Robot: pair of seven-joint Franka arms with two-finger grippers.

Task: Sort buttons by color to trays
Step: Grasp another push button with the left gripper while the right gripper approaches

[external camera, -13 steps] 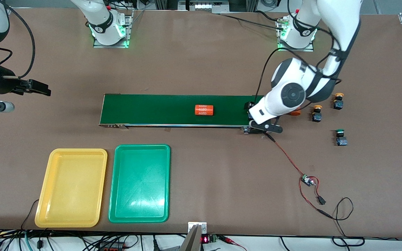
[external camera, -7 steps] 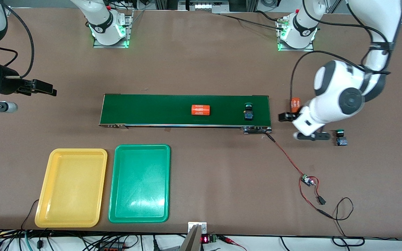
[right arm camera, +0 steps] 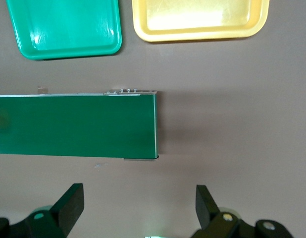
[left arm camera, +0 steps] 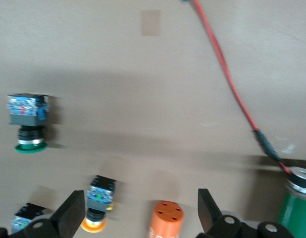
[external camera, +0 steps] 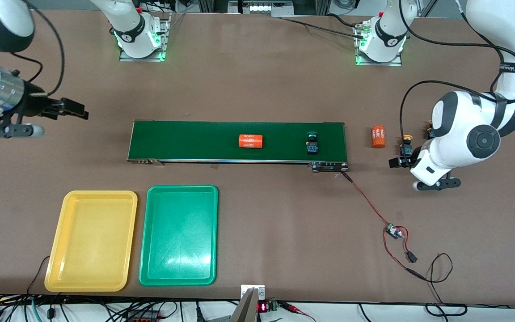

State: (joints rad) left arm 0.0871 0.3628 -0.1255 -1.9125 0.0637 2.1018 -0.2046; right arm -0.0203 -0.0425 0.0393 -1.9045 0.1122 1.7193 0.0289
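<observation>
A green-capped button (external camera: 313, 144) lies on the dark-green belt near the left arm's end. My left gripper (external camera: 396, 162) is open and empty, low over the table next to a yellow-capped button (external camera: 406, 145). The left wrist view shows my left gripper (left arm camera: 139, 213) over that yellow-capped button (left arm camera: 97, 206), a second button (left arm camera: 26, 223) at the edge and a green-capped button (left arm camera: 28, 124). My right gripper (external camera: 72, 108) is open and empty over bare table off the belt's other end; it also shows in the right wrist view (right arm camera: 139, 203). The yellow tray (external camera: 91, 241) and green tray (external camera: 178, 235) lie side by side nearer the front camera.
An orange cylinder (external camera: 251, 141) lies on the conveyor belt (external camera: 186, 141). Another orange cylinder (external camera: 377, 136) stands on the table between the belt and the buttons. A red-and-black wire (external camera: 373, 210) with a small board runs from the belt's end toward the front camera.
My left gripper has let go of the green-capped button on the belt and swung off to the loose buttons. The belt has carried button and cylinder toward the right arm's end. My right gripper has moved closer to the belt.
</observation>
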